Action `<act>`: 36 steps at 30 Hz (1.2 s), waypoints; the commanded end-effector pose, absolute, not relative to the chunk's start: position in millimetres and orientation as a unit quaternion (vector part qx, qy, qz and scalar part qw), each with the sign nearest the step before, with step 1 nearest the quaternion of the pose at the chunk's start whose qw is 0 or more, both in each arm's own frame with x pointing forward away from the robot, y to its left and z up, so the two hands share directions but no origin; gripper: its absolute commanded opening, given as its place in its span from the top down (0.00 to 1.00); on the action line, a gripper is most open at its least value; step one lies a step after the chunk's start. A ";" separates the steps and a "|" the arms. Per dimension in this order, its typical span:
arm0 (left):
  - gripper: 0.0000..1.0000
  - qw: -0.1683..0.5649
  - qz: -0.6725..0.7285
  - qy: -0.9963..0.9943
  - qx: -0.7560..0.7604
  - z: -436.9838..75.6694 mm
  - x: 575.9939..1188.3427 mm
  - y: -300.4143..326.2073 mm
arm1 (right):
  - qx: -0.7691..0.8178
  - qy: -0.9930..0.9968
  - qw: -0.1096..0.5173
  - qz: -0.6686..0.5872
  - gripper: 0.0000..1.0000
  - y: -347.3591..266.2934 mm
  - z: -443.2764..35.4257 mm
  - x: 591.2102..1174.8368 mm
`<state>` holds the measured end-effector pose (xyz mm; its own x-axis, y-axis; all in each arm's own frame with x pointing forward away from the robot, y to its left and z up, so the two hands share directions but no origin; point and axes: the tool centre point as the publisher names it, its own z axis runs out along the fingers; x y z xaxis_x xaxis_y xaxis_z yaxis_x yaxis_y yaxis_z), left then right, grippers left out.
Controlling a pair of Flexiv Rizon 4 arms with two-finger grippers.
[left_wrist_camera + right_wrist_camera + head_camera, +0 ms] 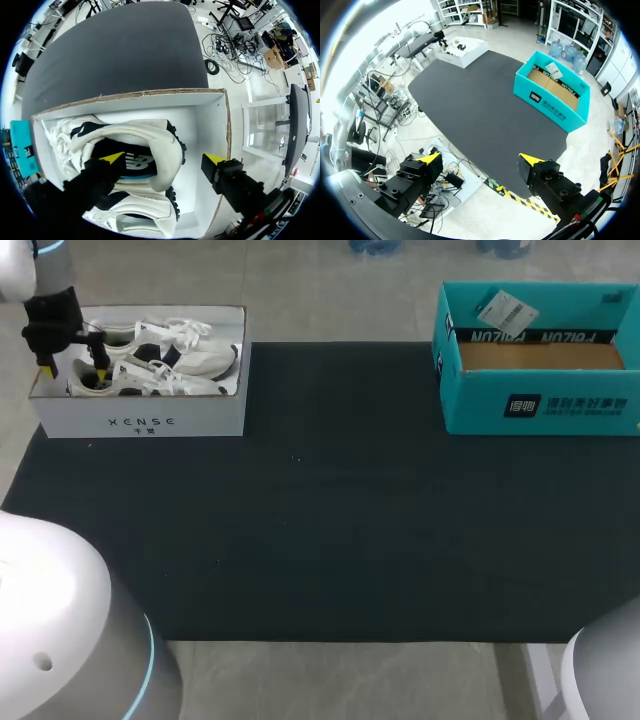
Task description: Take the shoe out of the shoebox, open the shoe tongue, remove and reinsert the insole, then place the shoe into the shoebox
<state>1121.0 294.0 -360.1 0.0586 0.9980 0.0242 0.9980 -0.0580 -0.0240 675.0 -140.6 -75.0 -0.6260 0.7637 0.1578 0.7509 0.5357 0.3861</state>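
Note:
A white shoebox (pixel 140 422) stands at the table's far left corner with two white-and-black sneakers (pixel 190 362) lying in it. My left gripper (pixel 75 368) hangs open over the box's left end. In the left wrist view my left gripper (pixel 164 159) straddles the heel of one sneaker (pixel 140 137): one fingertip (pixel 112 159) is over the shoe's dark opening, the other (pixel 215 160) is near the box's end wall (pixel 226 130). A second sneaker (pixel 140 217) lies beside it. My right gripper (pixel 480 160) is open and empty, high off the table's near right edge.
A teal cardboard box (pixel 540 405) stands open at the far right, with a paper tag (pixel 507 312) inside. The right wrist view also takes in this teal box (pixel 555 95) and the white shoebox (pixel 465 50) beyond it. Black matting (pixel 330 510) covers the table.

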 end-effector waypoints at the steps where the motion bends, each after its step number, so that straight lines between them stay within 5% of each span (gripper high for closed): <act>1: 0.00 0.013 -0.005 -0.685 -0.728 -358.3 1116.2 293.1 | 0.432 0.877 0.012 0.211 0.00 -140.6 -74.2 677.5; 3: 0.03 0.012 -0.006 -0.685 -0.728 -358.2 1116.2 293.0 | 0.432 0.877 0.012 0.211 0.00 -140.6 -74.2 677.5; 6: 0.52 0.011 -0.007 -0.686 -0.727 -359.3 1117.9 293.9 | 0.432 0.877 0.012 0.211 0.00 -140.6 -74.2 677.5; 8: 0.64 0.012 -0.007 -0.687 -0.726 -359.8 1118.8 294.9 | 0.432 0.877 0.012 0.211 0.00 -140.6 -74.2 677.5; 16: 0.78 0.013 -0.010 -0.687 -0.726 -360.8 1122.0 297.8 | 0.432 0.877 0.012 0.211 0.00 -140.6 -74.2 677.5; 21: 1.00 0.015 -0.015 -0.684 -0.729 -360.9 1123.1 297.8 | 0.432 0.877 0.012 0.211 0.00 -140.6 -74.2 677.5; 36: 1.00 0.008 -0.027 -0.679 -0.734 -355.3 1120.1 300.7 | 0.432 0.877 0.012 0.211 0.00 -140.6 -74.2 677.5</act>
<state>1125.2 300.4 -358.5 0.0765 0.9958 0.0499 0.9969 -0.0773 0.0151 675.0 -140.6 -75.0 -0.6260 0.7637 0.1578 0.7509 0.5358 0.3861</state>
